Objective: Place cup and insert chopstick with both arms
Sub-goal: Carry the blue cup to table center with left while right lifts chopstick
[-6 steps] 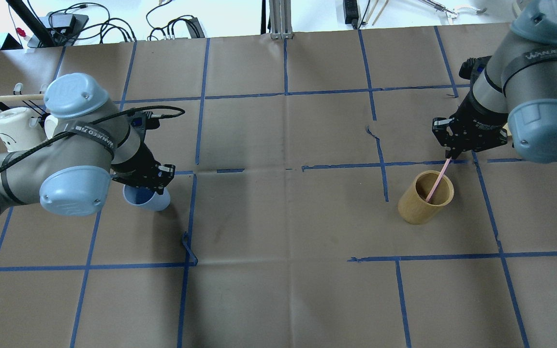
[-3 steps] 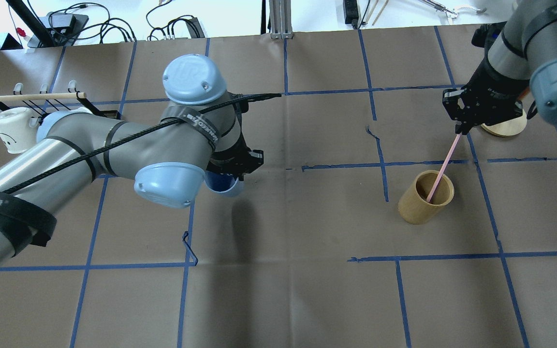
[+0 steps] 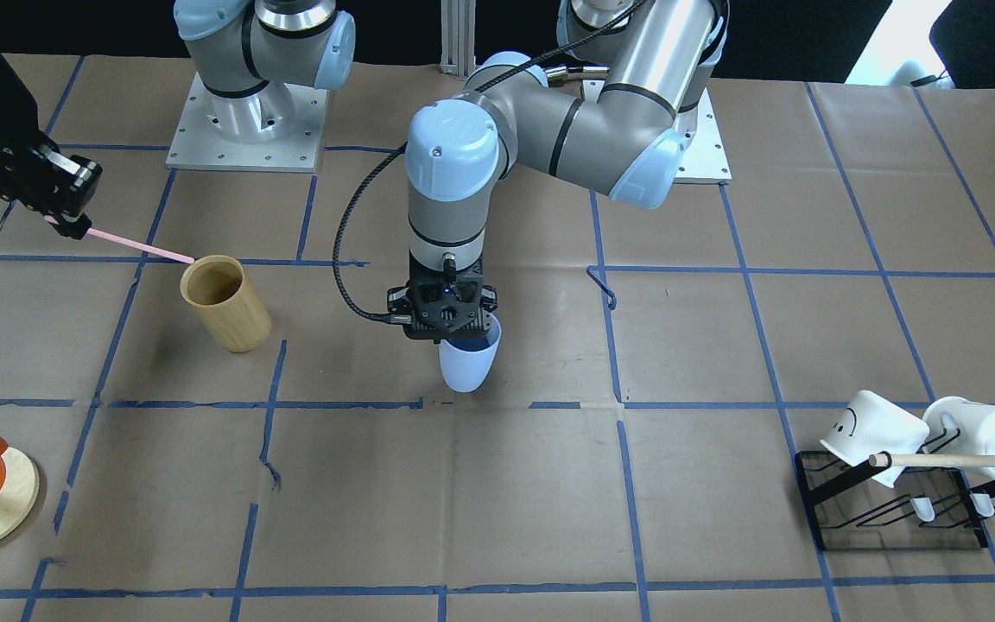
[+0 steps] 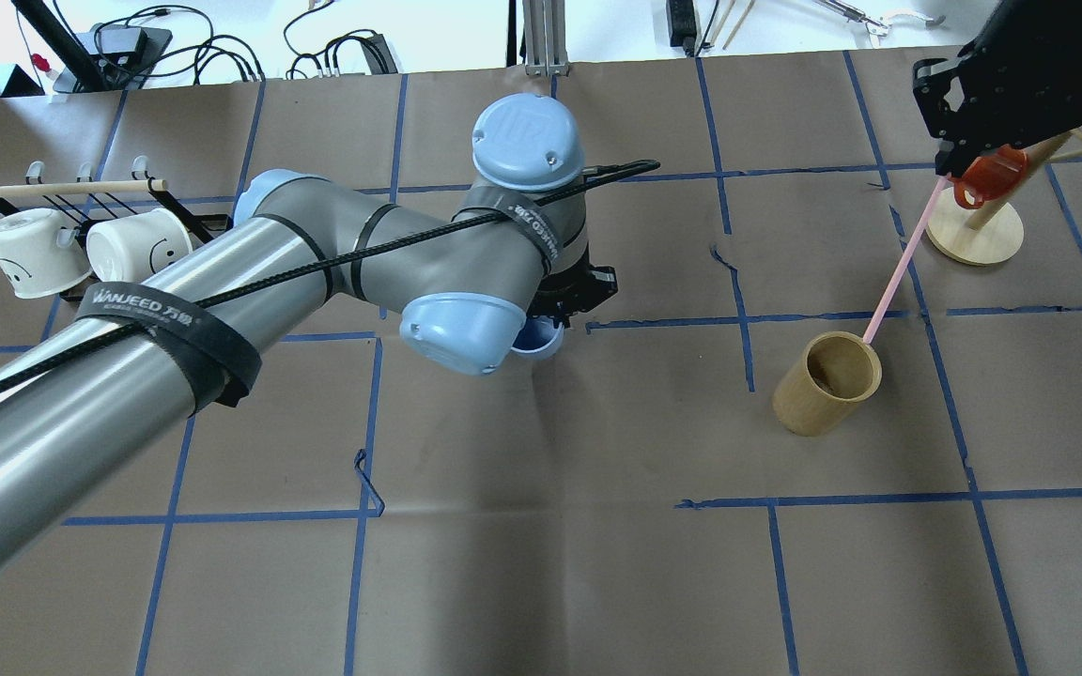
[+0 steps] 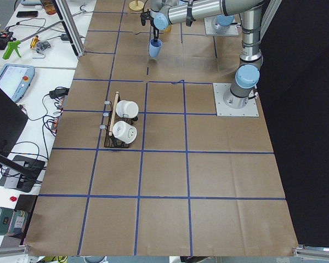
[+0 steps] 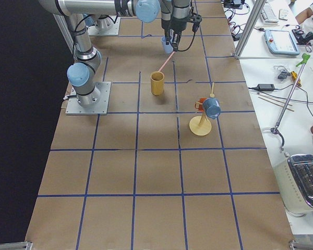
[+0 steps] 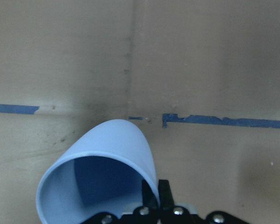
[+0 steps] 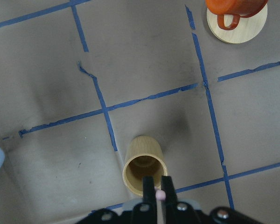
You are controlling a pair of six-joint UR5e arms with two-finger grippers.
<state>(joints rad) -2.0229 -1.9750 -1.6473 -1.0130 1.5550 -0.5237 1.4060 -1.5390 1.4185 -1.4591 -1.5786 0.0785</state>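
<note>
My left gripper (image 3: 454,337) is shut on the rim of the light-blue cup (image 3: 469,367) and holds it above the table's middle, open end tilted up. The cup also shows in the overhead view (image 4: 538,338) and the left wrist view (image 7: 100,172). My right gripper (image 4: 950,167) is shut on the top end of the pink chopstick (image 4: 898,263), which slants down to the rim of the tan wooden cup (image 4: 827,383). In the right wrist view the chopstick's end (image 8: 160,195) sits between the fingers, above the wooden cup (image 8: 144,165).
A black rack (image 3: 895,518) with two white mugs (image 4: 81,249) and a wooden dowel stands at the table's left end. An orange mug (image 4: 987,174) hangs on a round wooden stand (image 4: 978,239) at the far right. Blue tape lines cross the brown paper.
My left arm has carried the blue cup rightward from near the rack to the table's middle. My right gripper has risen and moved away, drawing the chopstick out of the wooden cup.
</note>
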